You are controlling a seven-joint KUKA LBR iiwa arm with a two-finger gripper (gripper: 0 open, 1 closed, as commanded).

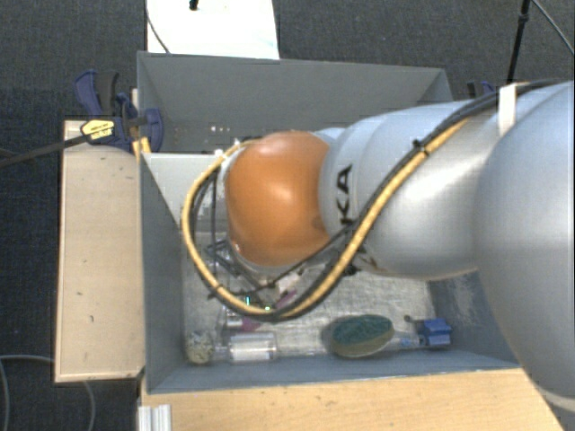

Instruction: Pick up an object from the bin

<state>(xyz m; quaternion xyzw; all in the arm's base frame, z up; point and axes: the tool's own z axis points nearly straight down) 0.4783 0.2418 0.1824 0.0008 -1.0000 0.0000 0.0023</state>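
1. Light wooden boards, with dark grey carpet point(54, 52) beyond, border the left and front of the grey metal bin point(296, 97), which the camera view looks down into from above and a little to one side.
2. From the right, the silver arm point(449, 196) stretches across the bin and covers most of its floor. Its wrist ends in a rounded orange cover point(274, 196).
3. Black letters point(343, 194) on the silver casing, just beside the orange cover, read "KA" and are turned on their side. Whatever comes before them is hidden behind the cover.
4. A yellow-and-black cable point(395, 191) runs along the arm, loops round the left side of the orange cover and passes under it.
5. The gripper point(244, 296) shows as dark metal parts below the orange cover, low over the left-centre of the bin floor. Whether it is apart or together cannot be told, and what lies directly beneath it is hidden.
6. Nearest to it is a clear plastic bottle point(244, 348), lying on its side along the front wall just beside the gripper. Whether the two touch cannot be told, and any print on the bottle is too small to read.
7. A small pale lump point(198, 350) sits at the bottle's left end, in the front left corner.
8. Further right along the front wall lies an oval dark-green thing point(359, 335) with a pale rim. A small blue piece point(436, 332) lies near it on the right.
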